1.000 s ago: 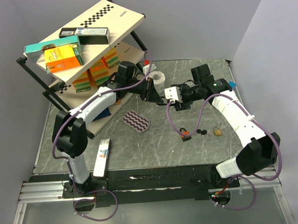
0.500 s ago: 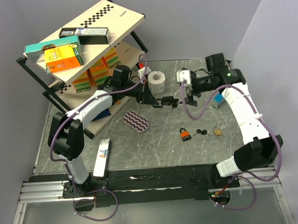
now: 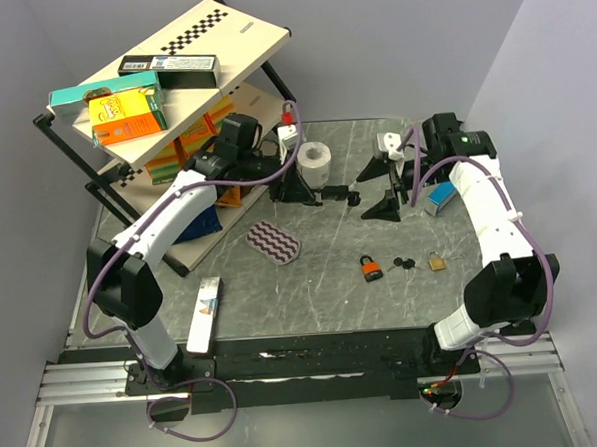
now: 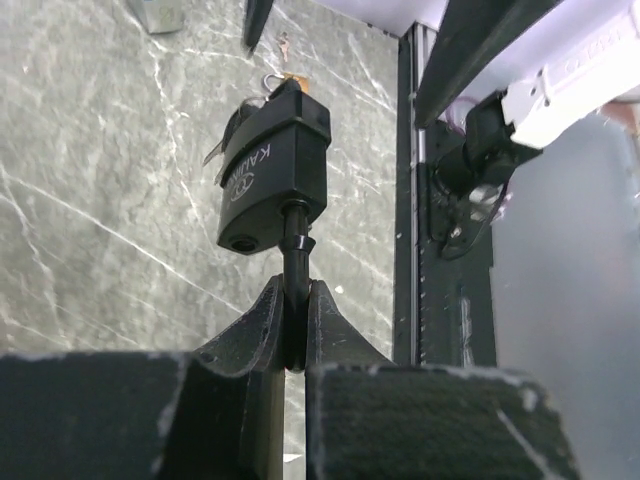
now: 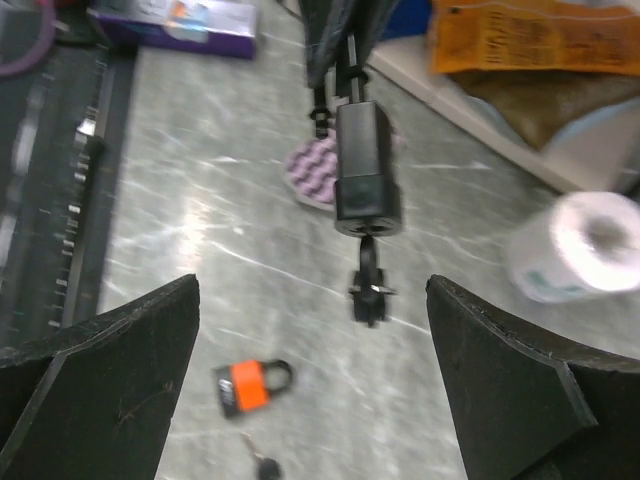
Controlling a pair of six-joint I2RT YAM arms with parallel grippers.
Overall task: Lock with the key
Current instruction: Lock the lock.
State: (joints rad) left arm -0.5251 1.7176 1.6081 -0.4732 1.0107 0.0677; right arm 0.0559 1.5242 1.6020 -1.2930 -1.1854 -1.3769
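Observation:
My left gripper [image 4: 293, 298] is shut on the thin shackle of a black padlock [image 4: 275, 175], holding it out over the table. In the top view the left gripper [image 3: 302, 191] and the padlock [image 3: 329, 194] sit just below the paper roll. A black key [image 5: 368, 290] sticks out of the padlock's [image 5: 366, 165] far end, toward my right arm. My right gripper [image 5: 311, 290] stands wide open with nothing between its fingers, a short way back from the key. Seen from above, the right gripper [image 3: 385, 179] is to the right of the key [image 3: 354, 195].
An orange padlock [image 3: 371, 269], loose keys [image 3: 405, 264] and a brass padlock [image 3: 436, 262] lie on the marble table. A paper roll [image 3: 315, 163], a purple wavy pad [image 3: 274, 242], a blue box [image 3: 437, 198] and a tilted shelf rack [image 3: 171, 80] with boxes stand around.
My right gripper has opened wide and pulled back to the right, away from the key. The left gripper stayed shut on the padlock's shackle and shifted slightly back.

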